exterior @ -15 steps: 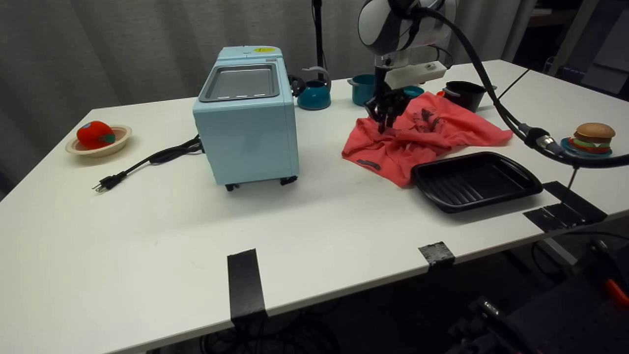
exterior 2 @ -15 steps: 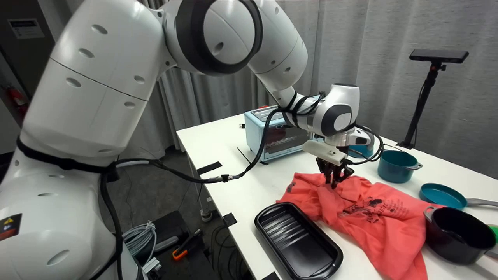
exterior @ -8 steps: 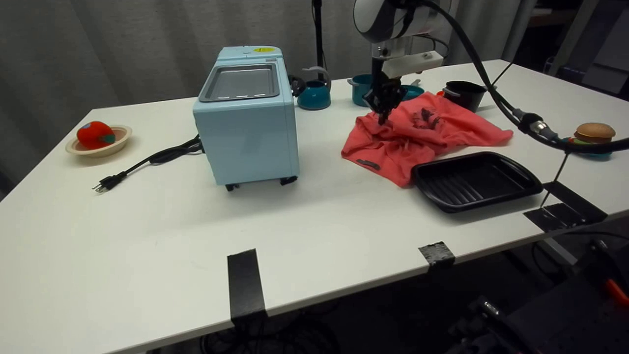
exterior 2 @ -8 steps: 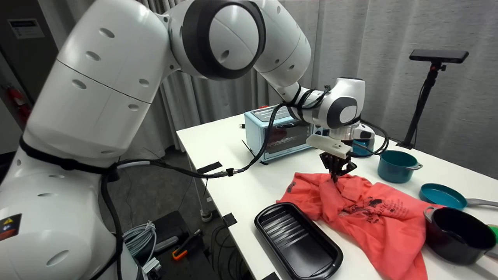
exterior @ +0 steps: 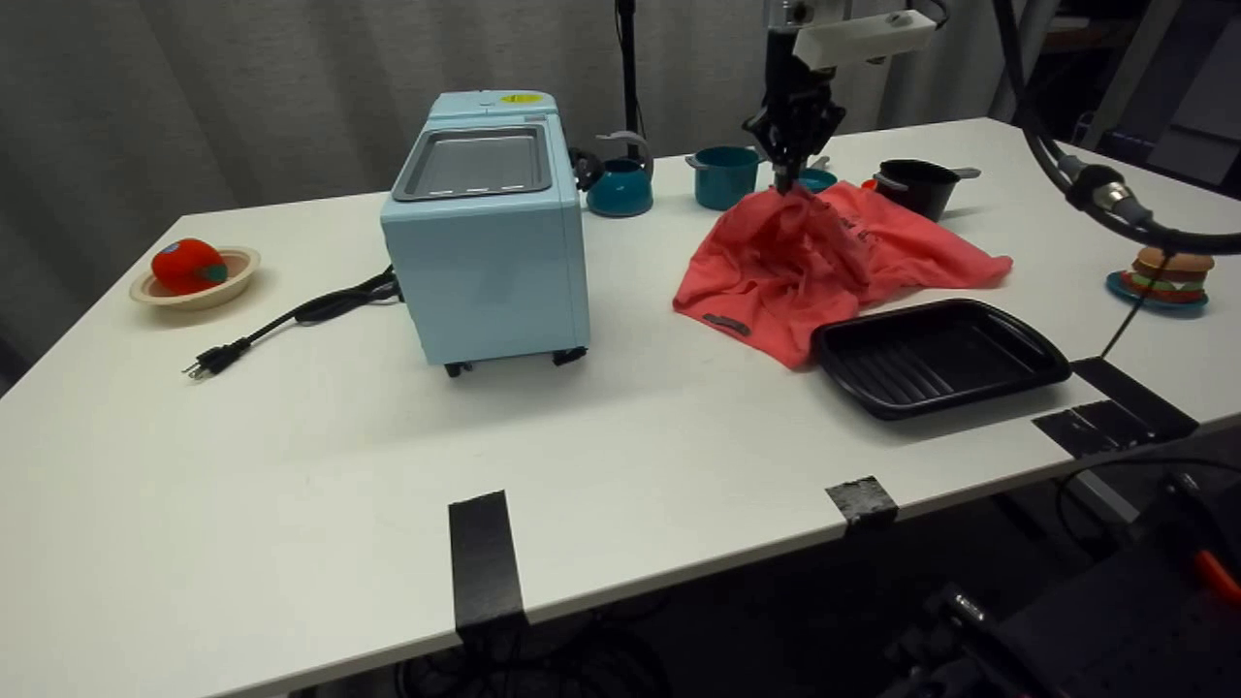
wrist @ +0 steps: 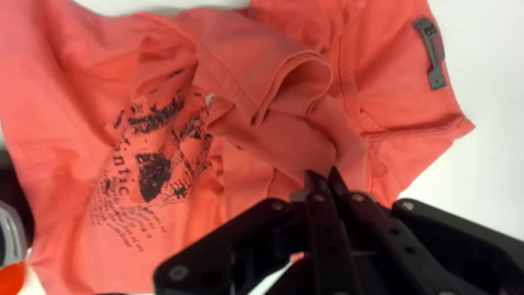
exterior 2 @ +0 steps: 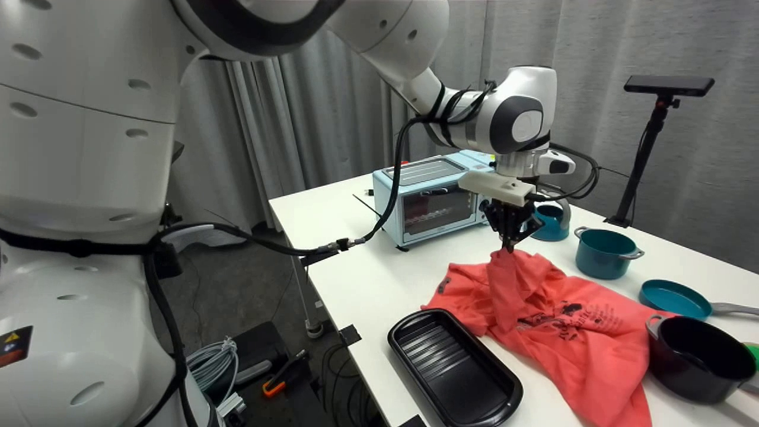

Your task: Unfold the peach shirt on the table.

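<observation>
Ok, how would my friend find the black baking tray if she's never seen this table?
On the white table, find the wrinkled peach shirt; the black baking tray is beside it, towards the edge with black tape. It's shallow and rectangular with ridges at one end, unlike the deep, round black pot across the shirt.

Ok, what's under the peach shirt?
The peach shirt lies on the white table, which shows around it. The hand holds part of the shirt up, but everything beneath is covered, so anything else there can't be seen.
</observation>
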Motion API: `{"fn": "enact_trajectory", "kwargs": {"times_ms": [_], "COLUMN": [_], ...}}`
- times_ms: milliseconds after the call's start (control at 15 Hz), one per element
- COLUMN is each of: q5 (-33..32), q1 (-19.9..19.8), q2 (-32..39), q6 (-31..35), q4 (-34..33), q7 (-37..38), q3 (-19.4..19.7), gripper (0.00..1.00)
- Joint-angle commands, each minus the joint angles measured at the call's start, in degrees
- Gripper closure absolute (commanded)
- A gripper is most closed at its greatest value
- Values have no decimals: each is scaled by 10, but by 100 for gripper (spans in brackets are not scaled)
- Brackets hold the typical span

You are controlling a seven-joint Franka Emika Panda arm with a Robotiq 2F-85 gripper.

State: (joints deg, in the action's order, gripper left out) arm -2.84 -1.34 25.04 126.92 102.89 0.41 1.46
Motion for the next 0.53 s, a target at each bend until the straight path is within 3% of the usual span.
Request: {"fn": "enact_trajectory", "kwargs": {"times_ms": [0,67,133,467], "q5": [-26,-37,-51,-122], "q1": [4,4,4,0], "q2": [-113,-133,-152,-229], "q6": [15,21,24,79], "q4": [143,174,206,361], "q7": [28,43,61,145], "q3": [19,26,33,47], "gripper": [99,88,69,32]}}
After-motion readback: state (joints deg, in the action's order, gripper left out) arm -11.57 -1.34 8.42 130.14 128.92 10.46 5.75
